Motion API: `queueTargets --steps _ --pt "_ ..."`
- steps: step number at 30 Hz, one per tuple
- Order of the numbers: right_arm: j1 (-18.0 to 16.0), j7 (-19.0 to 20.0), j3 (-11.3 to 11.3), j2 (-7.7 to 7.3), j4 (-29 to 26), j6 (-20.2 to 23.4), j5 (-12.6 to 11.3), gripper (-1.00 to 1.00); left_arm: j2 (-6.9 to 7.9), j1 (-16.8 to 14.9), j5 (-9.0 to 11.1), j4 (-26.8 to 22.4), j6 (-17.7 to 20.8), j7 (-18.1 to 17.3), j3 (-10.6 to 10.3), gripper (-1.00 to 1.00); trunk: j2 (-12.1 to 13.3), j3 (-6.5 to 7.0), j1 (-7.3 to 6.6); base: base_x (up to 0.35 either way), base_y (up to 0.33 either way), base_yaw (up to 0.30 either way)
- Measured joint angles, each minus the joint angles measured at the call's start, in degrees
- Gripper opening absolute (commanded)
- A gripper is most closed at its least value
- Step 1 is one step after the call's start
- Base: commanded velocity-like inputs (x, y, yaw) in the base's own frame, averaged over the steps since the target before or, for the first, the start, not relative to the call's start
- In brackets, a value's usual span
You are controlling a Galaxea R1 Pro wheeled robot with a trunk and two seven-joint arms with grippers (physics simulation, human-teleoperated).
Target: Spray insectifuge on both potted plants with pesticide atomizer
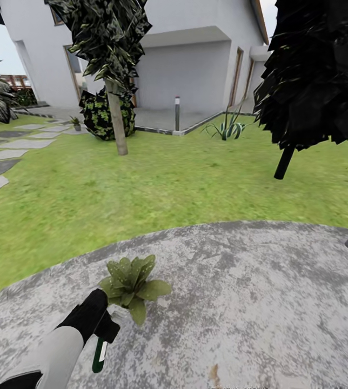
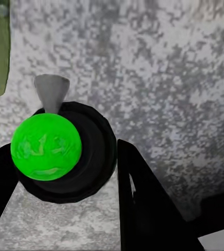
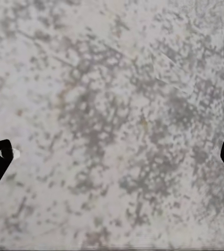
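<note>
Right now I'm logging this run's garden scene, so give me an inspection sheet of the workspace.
Surface: round grey patio, mottled, bordered by lawn.
Job's things: one potted plant on the patio beside the left claw; a second small one far off by the stepping stones. Pesticide atomizer in the left claw, green body, hanging down.
Clutter: nothing seen.
Grippers: left claw shut on the atomizer; right claw open over bare patio.
Cables: nothing seen.
Surroundings: white house, trees, bollard lamp, agave clump.
</note>
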Motion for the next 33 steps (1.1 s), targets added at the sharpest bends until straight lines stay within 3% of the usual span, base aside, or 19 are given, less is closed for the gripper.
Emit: queueTargets --steps 3,5,12,19,22,28,33 --pt "0.00 0.00 0.00 0.00 0.00 0.01 0.00 1.00 -0.77 -0.10 -0.03 -0.08 5.27 -0.73 -0.30 -1.00 0.00 0.00 0.00 0.001 0.000 -0.264" --pt "0.00 -0.06 0.00 0.00 0.00 0.00 0.00 1.00 -1.03 -0.33 -0.08 -0.19 6.71 -1.42 -0.41 -1.00 0.00 0.00 0.00 0.000 0.000 -0.179" --pt "-0.01 -0.07 0.00 0.01 0.02 0.02 0.00 1.00 -1.85 -0.87 -0.01 -0.91 7.93 -4.46 -0.23 -1.00 0.00 0.00 0.00 0.000 0.000 -0.018" --pt "-0.02 -0.02 0.01 0.01 0.02 0.08 0.00 1.00 -0.03 0.75 -0.58 -1.02 7.33 -4.52 -0.09 -1.00 0.00 0.00 0.00 0.000 0.000 0.000" --pt "-0.01 0.00 0.03 0.01 0.02 0.08 0.00 1.00 0.07 1.67 -0.23 -1.19 7.27 -4.34 0.20 -1.00 0.00 0.00 0.00 0.000 0.000 0.000" --pt "-0.01 0.00 0.08 0.01 0.02 0.08 0.00 1.00 -3.49 1.71 0.45 -10.16 7.85 -3.63 0.43 -1.00 0.00 0.00 0.00 0.000 0.000 0.000" --pt "-0.01 0.00 0.06 0.01 0.02 0.08 0.00 1.00 -4.23 1.15 0.58 -11.06 8.22 -3.53 0.40 -1.00 0.00 0.00 0.00 0.000 0.000 0.000"
